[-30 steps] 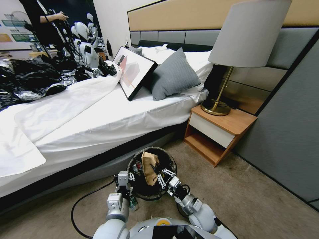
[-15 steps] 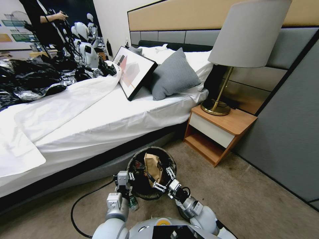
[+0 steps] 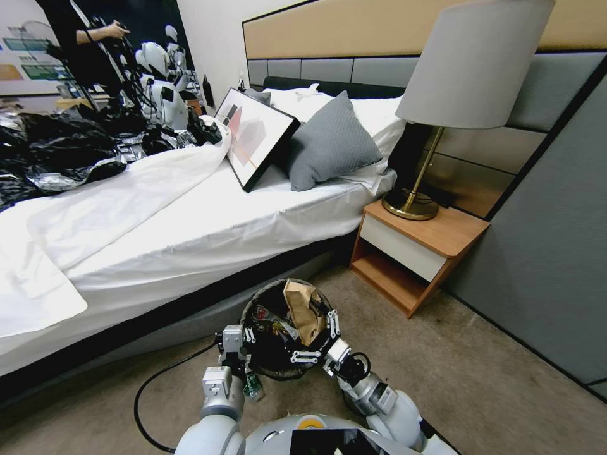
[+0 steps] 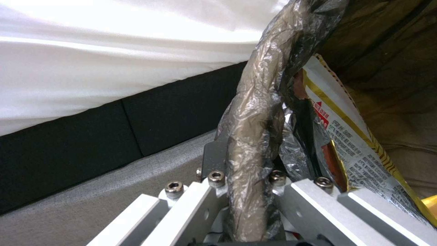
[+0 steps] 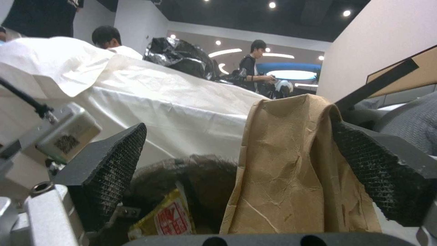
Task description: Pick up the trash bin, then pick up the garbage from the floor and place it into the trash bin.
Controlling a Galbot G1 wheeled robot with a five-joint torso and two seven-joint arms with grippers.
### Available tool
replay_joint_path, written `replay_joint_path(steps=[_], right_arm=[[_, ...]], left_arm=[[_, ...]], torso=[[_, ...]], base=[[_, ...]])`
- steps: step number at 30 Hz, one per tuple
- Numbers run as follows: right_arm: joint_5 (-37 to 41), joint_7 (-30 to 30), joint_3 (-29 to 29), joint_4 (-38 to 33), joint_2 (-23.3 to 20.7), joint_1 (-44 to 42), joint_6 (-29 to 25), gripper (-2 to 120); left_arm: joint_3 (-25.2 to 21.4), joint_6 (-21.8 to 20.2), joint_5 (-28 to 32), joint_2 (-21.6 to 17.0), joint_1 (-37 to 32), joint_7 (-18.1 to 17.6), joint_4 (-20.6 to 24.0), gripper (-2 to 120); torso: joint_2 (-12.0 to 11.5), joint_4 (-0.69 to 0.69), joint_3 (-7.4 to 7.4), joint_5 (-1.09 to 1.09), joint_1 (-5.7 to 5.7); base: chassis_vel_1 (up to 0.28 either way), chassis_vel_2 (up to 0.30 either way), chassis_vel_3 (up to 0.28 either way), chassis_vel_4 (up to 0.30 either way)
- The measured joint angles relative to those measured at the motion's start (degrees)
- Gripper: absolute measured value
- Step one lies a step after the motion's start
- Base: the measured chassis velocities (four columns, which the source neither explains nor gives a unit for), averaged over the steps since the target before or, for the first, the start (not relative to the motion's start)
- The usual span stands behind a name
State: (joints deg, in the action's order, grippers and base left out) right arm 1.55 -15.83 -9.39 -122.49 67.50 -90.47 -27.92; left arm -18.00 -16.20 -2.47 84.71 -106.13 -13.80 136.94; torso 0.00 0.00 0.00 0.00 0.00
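— Looking at the left gripper (image 3: pixel 235 344): what's it doing?

— Reaching forward low, it pinches the bag-lined rim of the trash bin (image 3: pixel 253 308) beside the bed (image 3: pixel 190 240), above the floor (image 3: pixel 480 379).

— And the right gripper (image 3: pixel 319 338)?

— Its arm bends inward over the bin's near edge, fingers spread wide. The brown paper bag (image 3: pixel 302 309) stands inside the bin between them, next to a yellow wrapper (image 5: pixel 166 215).

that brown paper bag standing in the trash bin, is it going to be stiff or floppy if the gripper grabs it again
The brown paper bag looks creased and crumpled, so it will probably crush and fold between the fingers rather than hold shape. It stands propped in the trash bin, above the rim, so it seems light. The matte paper likely grips well on the right gripper pads.
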Motion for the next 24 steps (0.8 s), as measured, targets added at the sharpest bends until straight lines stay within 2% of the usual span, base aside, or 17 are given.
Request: replay_joint_path(steps=[9, 24], right_arm=[[-0.85, 0.42, -0.86, 0.96, -0.07, -0.61, -0.66, 100], [-0.38, 0.52, -2.56, 1.54, -0.86, -2.2, -2.53, 100]], left_arm=[[-1.1, -0.1, 0.98, -0.04, 0.11, -0.04, 0.54, 0], [-2.67, -2.55, 6.89, -0.35, 0.9, -0.9, 2.53, 0]], torso=[[0.0, 0.0, 0.0, 0.0, 0.0], [0.0, 0.0, 0.0, 0.0, 0.0]], base=[[0.0, 0.0, 0.0, 0.0], [0.0, 0.0, 0.0, 0.0]])
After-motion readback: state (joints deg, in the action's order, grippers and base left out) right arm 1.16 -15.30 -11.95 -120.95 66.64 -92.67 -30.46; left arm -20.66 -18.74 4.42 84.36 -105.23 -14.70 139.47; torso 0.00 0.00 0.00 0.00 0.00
